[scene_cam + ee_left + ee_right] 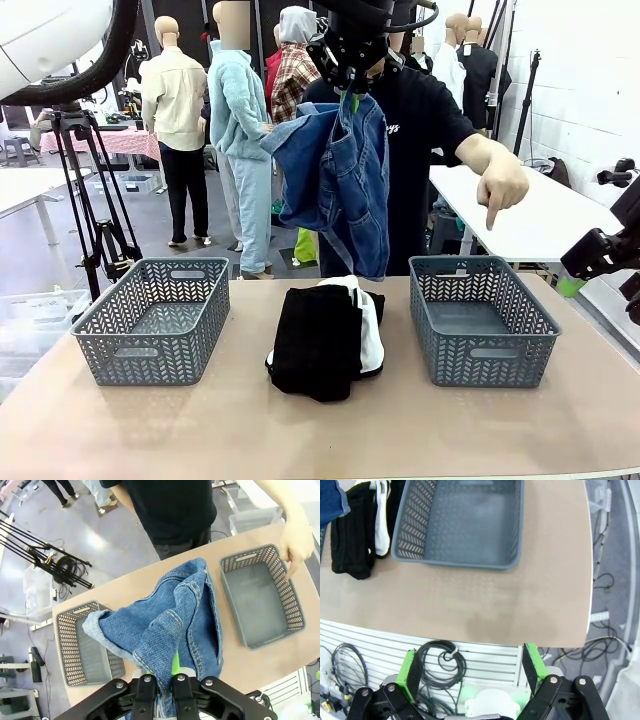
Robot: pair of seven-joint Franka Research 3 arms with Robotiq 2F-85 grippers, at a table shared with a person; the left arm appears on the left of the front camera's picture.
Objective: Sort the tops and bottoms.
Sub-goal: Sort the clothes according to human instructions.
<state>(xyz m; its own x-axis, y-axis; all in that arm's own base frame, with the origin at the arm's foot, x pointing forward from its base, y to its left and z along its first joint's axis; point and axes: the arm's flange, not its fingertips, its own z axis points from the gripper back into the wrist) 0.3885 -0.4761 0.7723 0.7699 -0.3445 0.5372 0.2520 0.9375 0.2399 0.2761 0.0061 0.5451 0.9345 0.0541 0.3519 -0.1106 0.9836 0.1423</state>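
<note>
Left gripper [349, 96] clenched on blue denim piece [340, 180], which hangs free, high above tabletop [450, 430] centre. Black pieces [312, 345] and white piece [369, 325] piled on tabletop between left basket [155, 322] and right basket [482, 322]. Person's hand [500, 183] points down above right basket. Right gripper [470, 667] released, empty, beyond tabletop edge.

My left arm [40, 35] is a smooth, rounded white shell with a thick black cable [105, 65] beside it. My left gripper [167, 677] is black, with jointed finger links pinned by small silver screws [120, 685] and a bright green pad [175, 664]. My right gripper [470, 667] matches it: black links, silver screws, long green pads and a white wrist housing [492, 702].
</note>
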